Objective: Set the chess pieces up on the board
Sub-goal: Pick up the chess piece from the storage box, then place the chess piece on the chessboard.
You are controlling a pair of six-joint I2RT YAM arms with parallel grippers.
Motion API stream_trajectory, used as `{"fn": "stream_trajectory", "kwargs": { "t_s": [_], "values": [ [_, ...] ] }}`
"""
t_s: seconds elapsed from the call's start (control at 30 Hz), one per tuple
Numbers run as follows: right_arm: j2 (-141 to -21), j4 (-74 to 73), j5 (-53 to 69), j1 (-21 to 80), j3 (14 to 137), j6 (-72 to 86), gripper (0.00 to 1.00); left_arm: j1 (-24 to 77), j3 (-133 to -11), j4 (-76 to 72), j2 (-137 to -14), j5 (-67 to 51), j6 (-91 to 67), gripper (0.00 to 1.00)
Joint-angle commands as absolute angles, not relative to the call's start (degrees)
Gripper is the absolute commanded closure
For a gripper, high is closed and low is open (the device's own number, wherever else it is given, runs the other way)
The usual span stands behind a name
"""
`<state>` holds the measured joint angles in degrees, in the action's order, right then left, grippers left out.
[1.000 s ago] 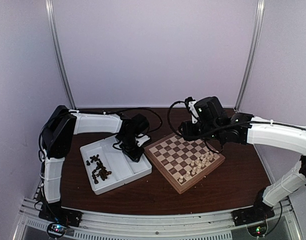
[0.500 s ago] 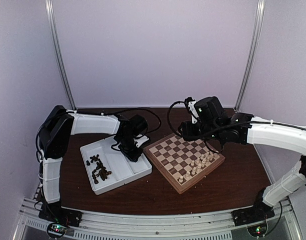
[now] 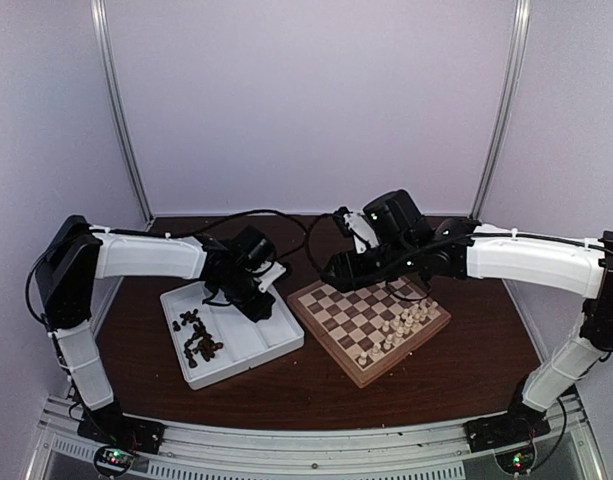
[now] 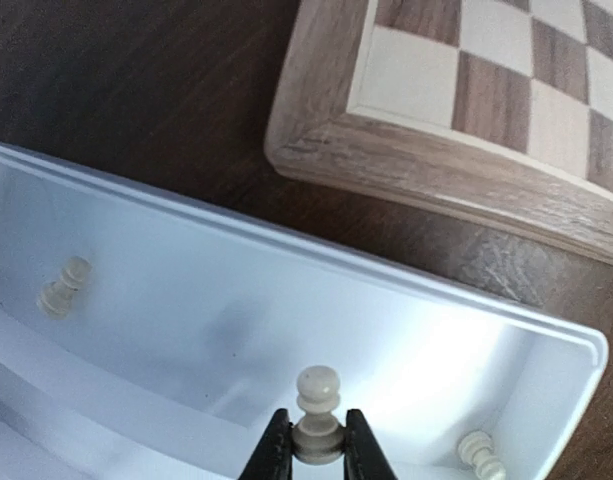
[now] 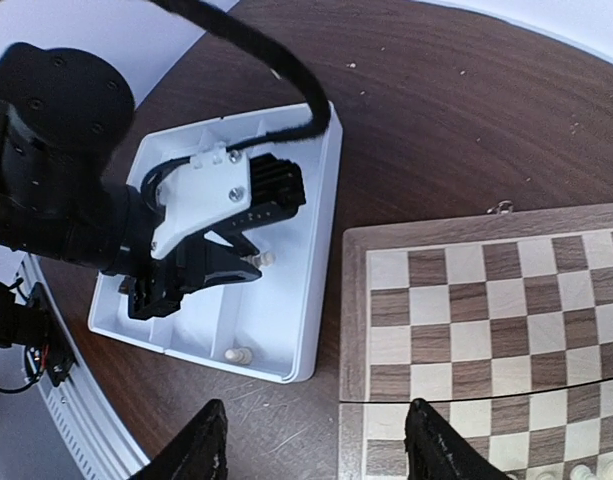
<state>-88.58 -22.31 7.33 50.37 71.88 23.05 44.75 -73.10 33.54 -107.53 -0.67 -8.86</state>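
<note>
Left wrist view: a cream pawn point(image 4: 317, 405) is seen pinched at its base between the two dark fingertips of the left gripper point(image 4: 317, 455), whose jaws are drawn in tight against it. The pawn is held tipped on its side, its round head clear beyond the fingertips, inside the compartment of the white tray point(image 4: 406, 290) that lies nearer the board point(image 4: 436, 150). Whether the pawn is resting on the tray floor or raised just off it cannot be told. A second cream piece point(image 4: 64, 287) is seen lying on its side in the same compartment, well to the left of the grip. A third cream piece point(image 4: 479, 452) is seen just to the right of the grip, near the tray's corner. The board's light wood corner is set close to the tray's rim, with a strip of dark table point(image 4: 136, 80) between them.

In the top external view, the left gripper is lowered over the tray's right compartment, and dark brown pieces point(image 3: 198, 337) are clustered in the left compartment. Cream pieces point(image 3: 401, 328) are stood on the squares at the board's right side. The right gripper point(image 3: 334, 273) is held above the board's far-left corner, apart from every piece.

In the right wrist view, its fingers point(image 5: 204, 455) are spread wide with nothing between them. Only the table and the board's corner are seen below the gap.
</note>
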Motion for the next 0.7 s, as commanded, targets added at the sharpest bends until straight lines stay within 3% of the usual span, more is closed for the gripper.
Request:
{"fn": "stream_trajectory", "kwargs": {
  "t_s": [0.0,0.33,0.67],
  "values": [
    [-89.57,-21.86,14.60,50.18,73.59,27.73,0.40,45.09,-68.79,22.75,-100.08,-4.51,-8.16,0.87],
    [-92.72,-5.86,25.96,50.19,69.85,42.77,0.45,45.15,-57.71,8.93,-89.65,-14.42,-6.46,0.87],
    [-93.78,8.46,27.44,50.03,65.46,50.41,0.53,45.18,-53.22,5.07,-83.54,-17.43,-5.50,0.86]
  ]
}}
